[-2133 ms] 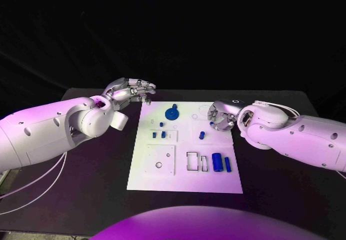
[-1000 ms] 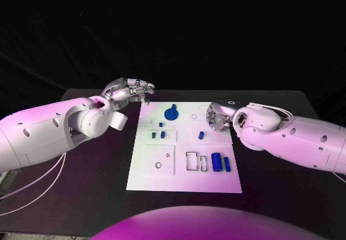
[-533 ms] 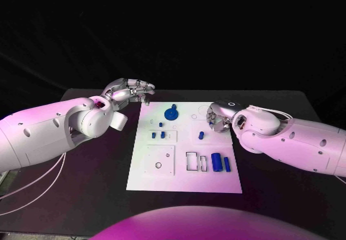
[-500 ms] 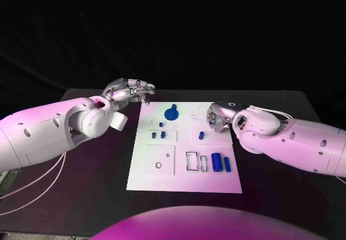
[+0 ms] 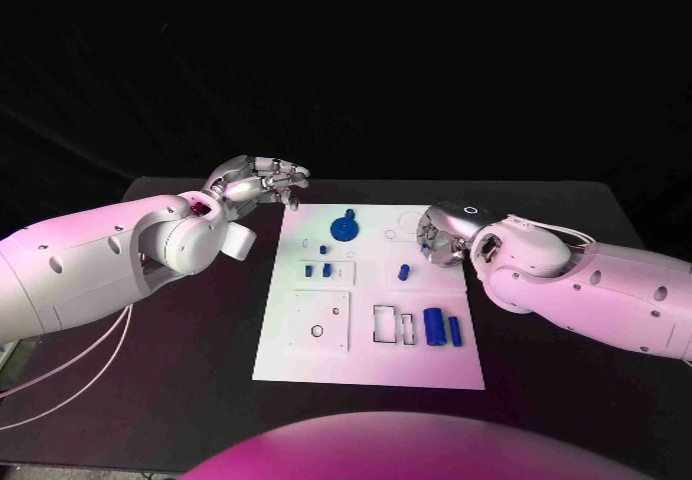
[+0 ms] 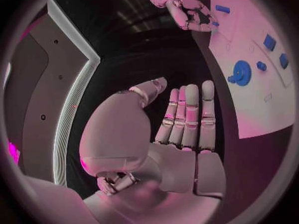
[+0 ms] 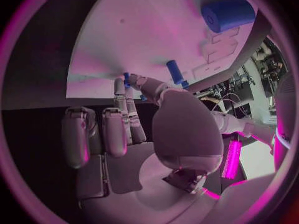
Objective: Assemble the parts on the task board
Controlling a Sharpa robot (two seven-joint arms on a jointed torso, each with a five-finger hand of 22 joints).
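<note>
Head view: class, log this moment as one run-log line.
left hand: open, beside task board | right hand: pinching small blue part at board edge | blue gear: untouched

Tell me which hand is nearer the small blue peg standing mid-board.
Right. The right hand sits at the board's right edge, just beside the small blue peg; the left hand hovers off the board's far-left corner.

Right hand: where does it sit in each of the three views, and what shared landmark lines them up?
Head view: right hand at the task board, on its right edge, far half.
Left wrist view: right hand across the table, fingers curled over the task board.
Right wrist view: right hand mid-circle, pinching a small blue part.
Shared landmark: the task board.
</note>
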